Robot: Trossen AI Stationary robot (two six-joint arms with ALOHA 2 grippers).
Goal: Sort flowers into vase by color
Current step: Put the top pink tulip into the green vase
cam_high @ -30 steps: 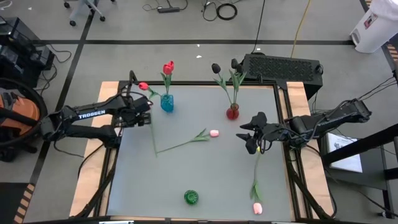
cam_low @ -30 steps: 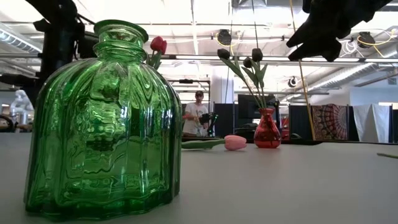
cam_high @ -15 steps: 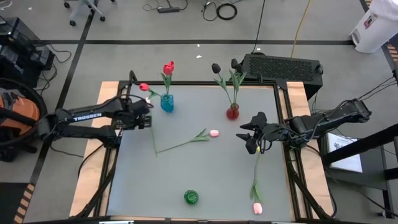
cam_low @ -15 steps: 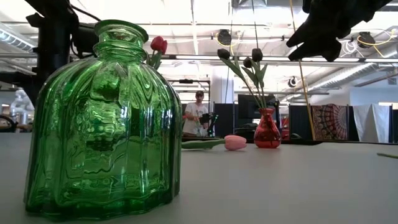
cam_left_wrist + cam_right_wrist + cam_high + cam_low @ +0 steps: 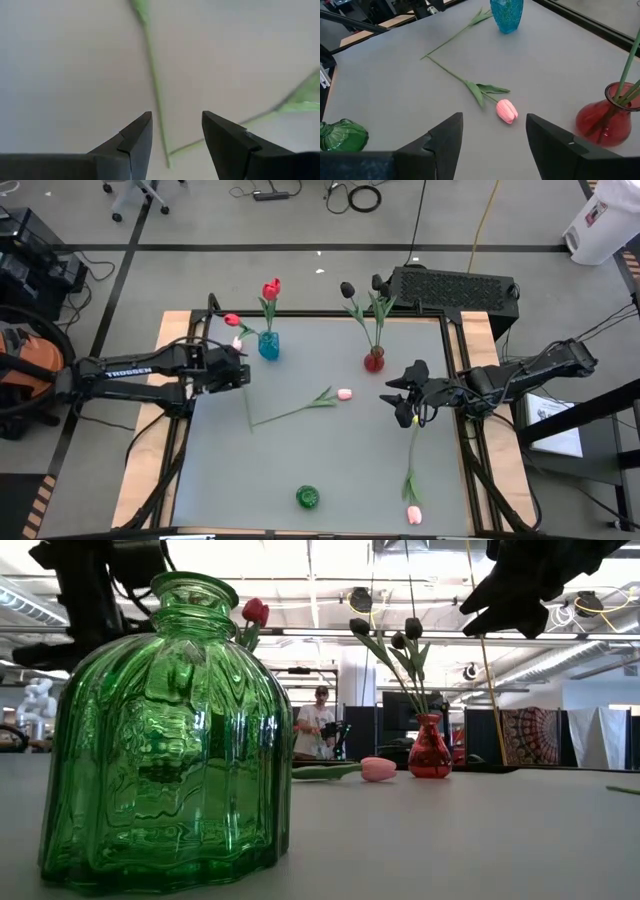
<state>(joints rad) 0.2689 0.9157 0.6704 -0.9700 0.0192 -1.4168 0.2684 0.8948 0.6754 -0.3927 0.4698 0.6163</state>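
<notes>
A pink flower (image 5: 231, 319) lies at the far left of the table, its stem (image 5: 152, 80) running toward the near edge. My left gripper (image 5: 243, 377) (image 5: 175, 116) hangs open above that stem, pointing steeply down. Another pink flower (image 5: 345, 393) (image 5: 507, 110) lies mid-table; its stem end meets the first one's. Another pink flower (image 5: 413, 513) lies near the right front, its stem reaching under my open right gripper (image 5: 390, 392) (image 5: 494, 116), which holds nothing. Two red flowers stand in the blue vase (image 5: 268, 346). Black flowers (image 5: 347, 288) stand in the red vase (image 5: 374, 361).
A green glass vase (image 5: 307, 497) (image 5: 165, 740) stands at the near edge, with no flower in it. A black perforated box (image 5: 455, 288) sits beyond the far right corner. Wooden rails (image 5: 175, 330) border the table's sides. A person (image 5: 318, 725) stands in the room behind.
My left gripper has moved toward the table's middle, risen a little and tipped more steeply downward, staying open over the far-left pink flower's stem. Nothing else has moved.
</notes>
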